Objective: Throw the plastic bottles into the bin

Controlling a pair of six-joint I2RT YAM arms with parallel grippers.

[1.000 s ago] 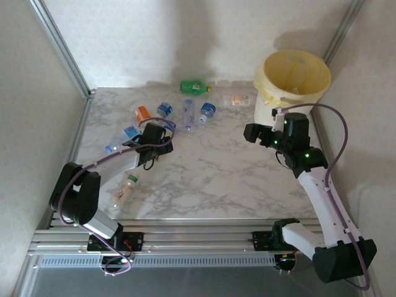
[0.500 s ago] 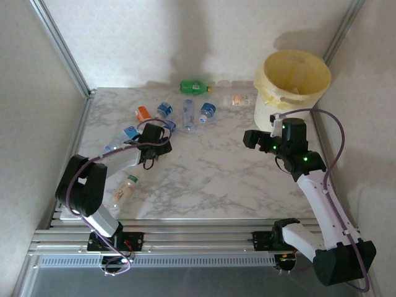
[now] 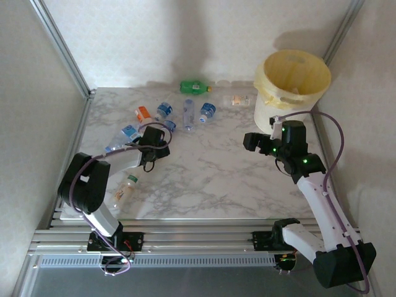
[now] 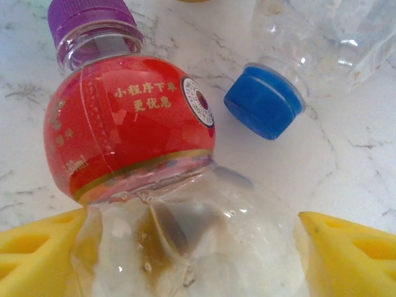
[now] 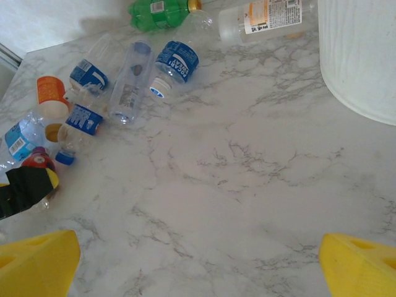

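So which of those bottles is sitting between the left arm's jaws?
The red-labelled bottle with the purple cap: its clear body lies between the jaws. Its blue-capped neighbour lies beyond them.

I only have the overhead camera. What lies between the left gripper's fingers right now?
Observer: A clear plastic bottle with a red label and purple cap, lying between the left gripper's yellow fingers.
Operator: Anything crowding it?
Observer: The blue cap of another clear bottle sits close beside the red label.
Operator: And the right gripper?
Observer: The right gripper is open, nothing between its fingers, bare marble table below.
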